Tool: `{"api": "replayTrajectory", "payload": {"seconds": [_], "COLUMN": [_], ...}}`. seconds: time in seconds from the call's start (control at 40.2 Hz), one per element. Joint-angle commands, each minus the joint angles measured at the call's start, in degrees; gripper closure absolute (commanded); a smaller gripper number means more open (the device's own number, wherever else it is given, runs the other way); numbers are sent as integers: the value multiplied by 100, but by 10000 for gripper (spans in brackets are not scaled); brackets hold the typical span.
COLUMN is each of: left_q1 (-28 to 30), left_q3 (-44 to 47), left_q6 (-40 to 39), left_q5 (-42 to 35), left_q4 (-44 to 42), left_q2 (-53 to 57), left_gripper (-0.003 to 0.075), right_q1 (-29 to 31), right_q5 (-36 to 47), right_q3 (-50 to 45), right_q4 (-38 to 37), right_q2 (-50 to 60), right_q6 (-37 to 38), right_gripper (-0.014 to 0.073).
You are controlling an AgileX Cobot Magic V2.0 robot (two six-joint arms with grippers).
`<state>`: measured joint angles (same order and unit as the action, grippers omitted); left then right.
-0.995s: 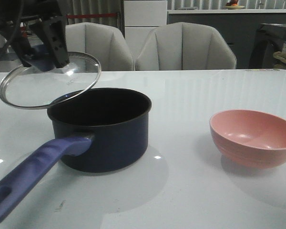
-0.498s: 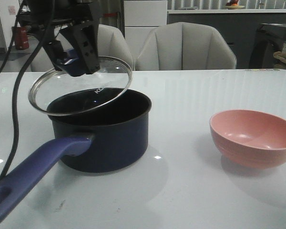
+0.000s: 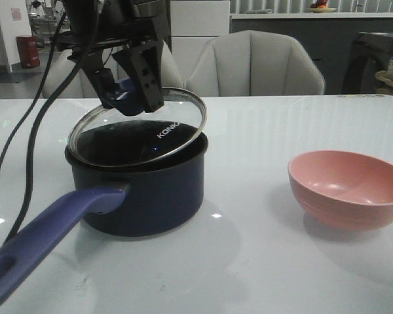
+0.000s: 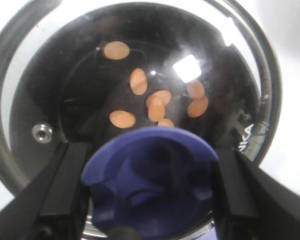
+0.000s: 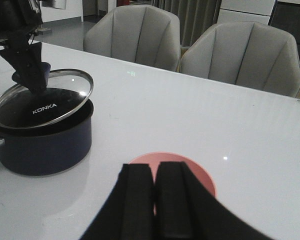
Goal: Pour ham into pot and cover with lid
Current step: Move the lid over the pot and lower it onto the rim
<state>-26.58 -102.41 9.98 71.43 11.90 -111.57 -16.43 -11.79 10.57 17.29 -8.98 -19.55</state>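
The glass lid with white "KONKA" lettering hangs tilted just over the navy pot, its left edge low at the rim and its right edge higher. My left gripper is shut on the lid's blue knob, with a black finger on each side. Several orange-pink ham pieces lie on the pot's black bottom, seen through the glass. The pot's purple-blue handle points to the front left. My right gripper is shut and empty above the pink bowl; it is out of the front view.
The empty pink bowl stands at the right of the white table. Two grey chairs stand behind the table's far edge. Black cables hang from the left arm beside the pot.
My left gripper has carried the lid to the right, from beyond the pot's left rim to over its opening, and lowered it.
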Motion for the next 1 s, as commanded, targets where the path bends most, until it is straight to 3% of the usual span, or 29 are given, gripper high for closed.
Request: {"api": "replayTrajectory", "payload": {"seconds": [0.0,0.97], "left_q1": [-42,-55], "left_q3": [-218,162], "left_q6": [-6,-181], "left_q5": [228,238], "left_q4": [113,-11], "left_q2": [342,526], "left_gripper": [540,540], "right_q1": [-10,-10], "right_q5": [415,415], "right_q3": [144,144], "right_q4": [39,39], "right_q2": [-64,-64], "right_q6": [-54,-54], "right_gripper": [439,439]}}
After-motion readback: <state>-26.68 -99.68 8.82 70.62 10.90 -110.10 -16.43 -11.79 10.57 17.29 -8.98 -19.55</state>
